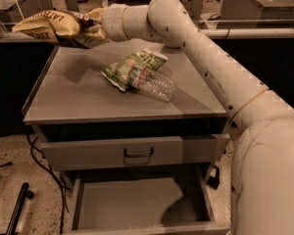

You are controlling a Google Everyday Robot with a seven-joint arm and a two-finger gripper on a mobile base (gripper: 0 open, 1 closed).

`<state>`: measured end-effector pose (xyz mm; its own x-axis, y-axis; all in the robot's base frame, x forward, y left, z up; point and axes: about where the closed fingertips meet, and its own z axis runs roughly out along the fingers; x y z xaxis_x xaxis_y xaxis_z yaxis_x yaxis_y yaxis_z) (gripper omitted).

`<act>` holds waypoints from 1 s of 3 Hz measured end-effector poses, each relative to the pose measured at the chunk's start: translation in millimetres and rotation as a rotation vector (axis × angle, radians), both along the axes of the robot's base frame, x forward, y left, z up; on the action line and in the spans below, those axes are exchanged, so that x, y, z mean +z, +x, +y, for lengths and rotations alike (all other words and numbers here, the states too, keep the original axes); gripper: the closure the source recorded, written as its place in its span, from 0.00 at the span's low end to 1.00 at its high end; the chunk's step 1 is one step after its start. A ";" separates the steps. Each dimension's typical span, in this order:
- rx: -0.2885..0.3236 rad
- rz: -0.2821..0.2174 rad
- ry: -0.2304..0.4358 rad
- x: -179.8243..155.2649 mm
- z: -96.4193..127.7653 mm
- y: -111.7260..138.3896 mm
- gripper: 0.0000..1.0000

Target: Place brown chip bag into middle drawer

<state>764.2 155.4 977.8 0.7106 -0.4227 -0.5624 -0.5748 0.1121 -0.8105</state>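
The brown chip bag (54, 27), tan-yellow with dark brown patches and pale lettering, hangs in the air over the rear left corner of the cabinet top (78, 94). My gripper (91, 31) is shut on the bag's right end, and my white arm reaches in from the lower right. The middle drawer (137, 204) is pulled open at the bottom of the view. Its flat grey floor is bare, with my arm's shadow on its right part. The bag is high above the drawer and to its left.
A green chip bag (130, 65) and a clear water bottle (154, 83) lie together on the cabinet top. A closed grey drawer front with a black handle (138, 153) sits above the open drawer. Black cables (44, 160) and a black rod (17, 209) lie on the floor at left.
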 end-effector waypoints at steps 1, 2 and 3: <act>0.033 -0.024 0.006 22.4 -11.1 -18.1 1.00; 0.055 -0.059 0.010 52.5 -30.1 -47.9 1.00; 0.063 -0.103 0.016 85.1 -60.2 -93.7 1.00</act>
